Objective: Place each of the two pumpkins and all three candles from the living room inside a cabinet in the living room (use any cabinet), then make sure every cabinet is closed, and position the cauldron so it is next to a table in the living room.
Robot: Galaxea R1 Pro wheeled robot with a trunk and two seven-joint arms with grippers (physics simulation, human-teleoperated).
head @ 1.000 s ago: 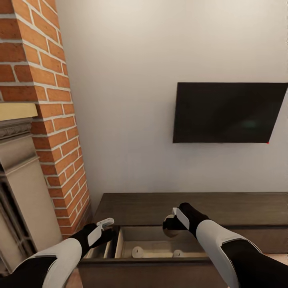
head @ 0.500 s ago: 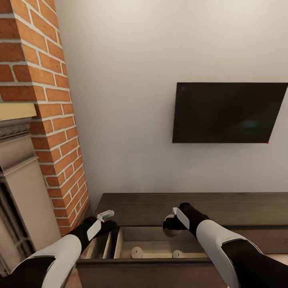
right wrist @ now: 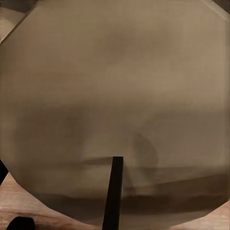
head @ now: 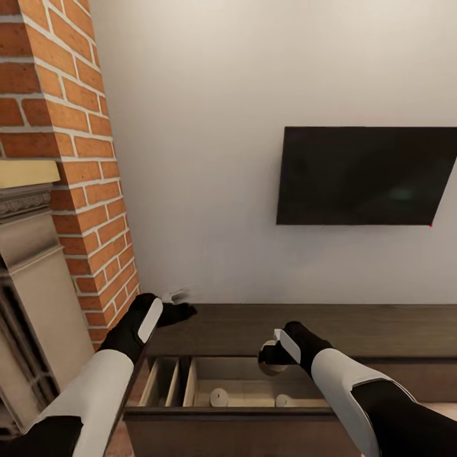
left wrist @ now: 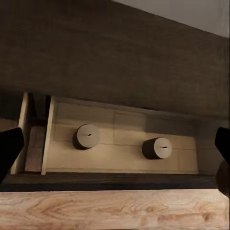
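The dark-brown cabinet (head: 355, 330) runs along the wall, and its pale-lined drawer (head: 254, 388) stands pulled out below my arms. Two cream candles (head: 219, 397) (head: 281, 401) lie on the drawer floor; in the left wrist view they sit side by side (left wrist: 87, 136) (left wrist: 156, 148). My right gripper (head: 271, 354) hangs over the drawer, shut on a third tan candle (right wrist: 115, 96) whose black wick points at the camera. My left gripper (head: 178, 303) is open and empty above the cabinet top's left end, its black fingertips (left wrist: 9, 148) spread wide. Pumpkins, cauldron and table are out of view.
A brick fireplace (head: 63, 127) with a stone surround rises close at the left. A black TV (head: 368, 174) hangs on the white wall above the cabinet. Narrow divided compartments (head: 162, 381) fill the drawer's left end. Light wood floor (left wrist: 115, 211) lies in front of the drawer.
My left arm has risen from beside the drawer's left end to above the cabinet top near the wall. The right gripper and its candle have stayed put. The view shifted slightly.
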